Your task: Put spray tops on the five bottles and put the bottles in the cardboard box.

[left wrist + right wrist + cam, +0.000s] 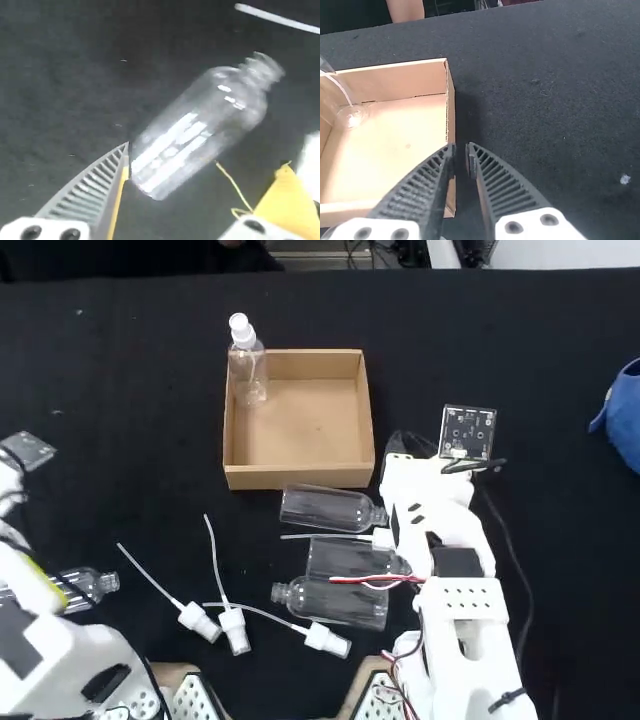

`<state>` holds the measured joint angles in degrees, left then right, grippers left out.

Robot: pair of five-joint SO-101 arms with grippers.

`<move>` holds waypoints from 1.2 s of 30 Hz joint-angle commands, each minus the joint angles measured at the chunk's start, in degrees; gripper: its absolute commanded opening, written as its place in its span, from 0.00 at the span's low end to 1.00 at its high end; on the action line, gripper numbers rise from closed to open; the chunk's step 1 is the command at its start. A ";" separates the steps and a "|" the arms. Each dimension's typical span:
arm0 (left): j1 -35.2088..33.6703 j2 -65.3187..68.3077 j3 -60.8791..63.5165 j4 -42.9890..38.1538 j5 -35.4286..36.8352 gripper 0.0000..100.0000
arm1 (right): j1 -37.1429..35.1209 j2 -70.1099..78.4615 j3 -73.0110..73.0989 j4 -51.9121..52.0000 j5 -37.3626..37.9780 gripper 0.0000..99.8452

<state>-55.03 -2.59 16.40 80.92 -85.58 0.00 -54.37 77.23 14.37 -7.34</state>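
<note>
The black tabletop [520, 340] carries an open brown cardboard box [300, 476] near its middle. In the box's far left corner stands a clear plastic bottle with a white spray top [247, 368]. Three uncapped clear bottles [330, 508] lie on their sides just off the box's near wall, one after another toward the near edge, beside the white right arm [455, 590]. Three loose white spray tops with long thin tubes [235, 628] lie to their left.

A fifth uncapped clear bottle [200, 135] lies near the tabletop's left edge, between the wide-spread fingers of the left gripper [206, 157]. The grey ribbed fingertip [121, 156] meets its side and the yellow one stands apart, so nothing is clamped. White streaks along the bottle's side may be glare or print; I cannot tell which.

The right gripper [460, 150] hangs over the tabletop just beside the box's near right corner. Its fingers are drawn almost together and hold nothing. A blue object [622, 425] sits at the right edge.
</note>
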 commanded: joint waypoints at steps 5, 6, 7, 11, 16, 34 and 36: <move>3.12 -15.91 18.15 -21.10 -17.23 0.30 | -1.41 -1.10 -0.66 -1.23 -0.44 0.03; 3.65 -16.62 18.15 -20.04 -17.49 0.30 | -1.41 -1.10 -0.66 -1.23 -0.44 0.03; 4.09 -16.88 18.42 -19.25 -17.58 0.30 | -1.41 -1.10 -0.66 -1.23 -0.44 0.03; 4.53 -16.62 19.82 -18.99 -17.85 0.30 | -1.41 -1.10 -0.66 -1.23 -0.44 0.03; 4.26 -14.77 21.67 -18.90 -19.34 0.30 | -1.41 -1.10 -0.66 -1.23 -0.44 0.03; -0.40 -14.95 29.14 -25.32 -21.89 0.30 | -1.41 -1.10 -0.66 -1.23 -0.44 0.03; -0.40 -14.95 29.32 -25.32 -21.80 0.27 | -1.41 -1.10 -0.66 -1.23 -0.44 0.03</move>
<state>-54.68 -16.57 45.85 56.31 -85.58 0.00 -54.37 77.23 14.37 -7.34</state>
